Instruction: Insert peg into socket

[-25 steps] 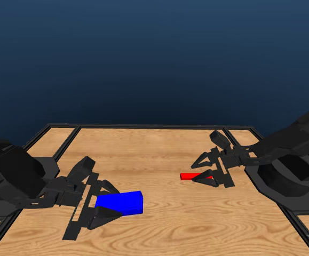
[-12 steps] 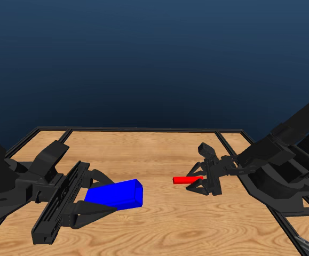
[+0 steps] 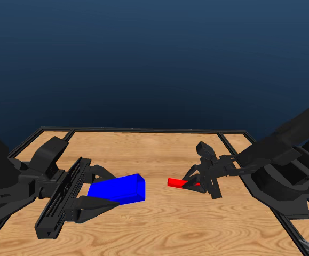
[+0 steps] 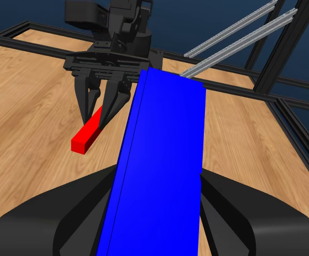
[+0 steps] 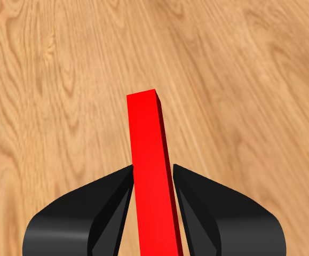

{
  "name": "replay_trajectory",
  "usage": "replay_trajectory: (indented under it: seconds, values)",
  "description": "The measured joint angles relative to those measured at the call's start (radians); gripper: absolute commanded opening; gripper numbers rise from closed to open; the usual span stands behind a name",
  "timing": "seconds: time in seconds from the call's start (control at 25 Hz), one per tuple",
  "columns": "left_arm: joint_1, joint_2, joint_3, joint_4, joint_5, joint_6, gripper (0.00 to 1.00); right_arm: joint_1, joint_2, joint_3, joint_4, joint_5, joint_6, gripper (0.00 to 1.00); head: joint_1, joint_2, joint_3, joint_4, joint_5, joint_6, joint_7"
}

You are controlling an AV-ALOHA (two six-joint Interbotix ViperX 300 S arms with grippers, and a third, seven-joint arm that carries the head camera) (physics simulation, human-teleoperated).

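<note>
The blue socket (image 3: pixel 120 189) is held off the table in my left gripper (image 3: pixel 98 188), whose jaws are shut on its sides; its free end points toward the middle. In the left wrist view the socket (image 4: pixel 162 160) fills the centre between the jaws. The thin red peg (image 3: pixel 176 183) is clamped in my right gripper (image 3: pixel 196 180), its free end pointing at the socket across a small gap. The right wrist view shows the peg (image 5: pixel 151 165) pinched between both jaws, above bare wood. In the left wrist view the peg (image 4: pixel 88 134) and the right gripper (image 4: pixel 102 109) sit beyond the socket.
The wooden table (image 3: pixel 165 224) is bordered by a black frame rail (image 3: pixel 143 129). The right arm's base (image 3: pixel 290 181) stands at the right edge, the left arm's body (image 3: pixel 5 181) at the left. Metal struts (image 4: pixel 239 37) rise behind the right arm.
Both grippers have lifted their objects off the table and turned them toward each other. The peg has moved left, closing the gap to the socket. The head camera has also shifted.
</note>
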Motion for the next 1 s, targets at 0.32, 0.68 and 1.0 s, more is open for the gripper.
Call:
replay_trajectory:
  seconds: [0.32,0.68,1.0]
  values:
    - [0.006,-0.021,-0.011,-0.015,0.009,0.037,0.00,0.028,-0.143,-0.221,-0.120,0.296,-0.026,0.00,0.025,-0.003,0.000,0.011,0.000,0.011,0.016]
    - [0.010,-0.022,-0.002,-0.016,0.028,0.017,0.00,0.079,-0.187,-0.414,-0.361,0.649,0.135,0.00,0.046,-0.009,0.001,0.015,0.008,0.010,0.016]
    - [0.025,-0.017,0.008,-0.004,0.043,-0.010,0.00,0.154,-0.200,-0.550,-0.587,0.939,0.337,0.00,0.053,-0.011,0.001,0.016,0.015,0.008,0.014]
